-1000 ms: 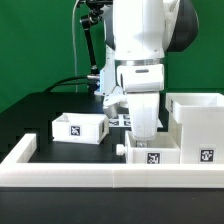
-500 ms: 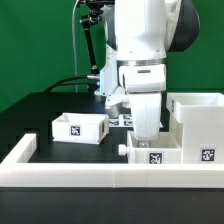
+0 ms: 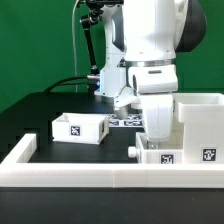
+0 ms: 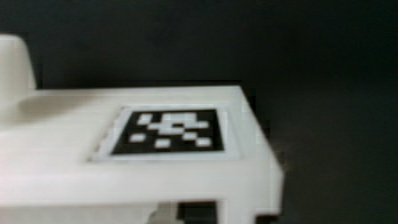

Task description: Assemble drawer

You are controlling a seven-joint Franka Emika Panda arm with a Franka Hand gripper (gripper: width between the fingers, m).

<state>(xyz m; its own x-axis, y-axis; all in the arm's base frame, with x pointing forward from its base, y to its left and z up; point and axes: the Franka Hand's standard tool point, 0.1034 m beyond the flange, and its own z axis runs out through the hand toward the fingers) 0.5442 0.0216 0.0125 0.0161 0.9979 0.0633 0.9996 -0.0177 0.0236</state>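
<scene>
My gripper [image 3: 157,134] reaches down into a small white open-top tray [image 3: 158,156] at the front and is shut on its wall; the fingers are mostly hidden by the hand. The tray has a tag on its front and a small knob [image 3: 133,150] on the side toward the exterior view's left. It sits right beside the large cube-shaped housing [image 3: 203,122] at the exterior view's right. A second small tray [image 3: 80,127] stands apart toward the exterior view's left. In the wrist view the held tray [image 4: 71,110] with its tag [image 4: 173,132] fills the lower left of the frame.
A long low white wall [image 3: 90,178] edges the front and the exterior view's left of the black table. The marker board [image 3: 125,121] lies flat behind the arm. Black cables and a stand rise at the back in front of the green backdrop.
The arm and the held tray have slid toward the exterior view's right, closing the gap to the housing. The other tray has not moved.
</scene>
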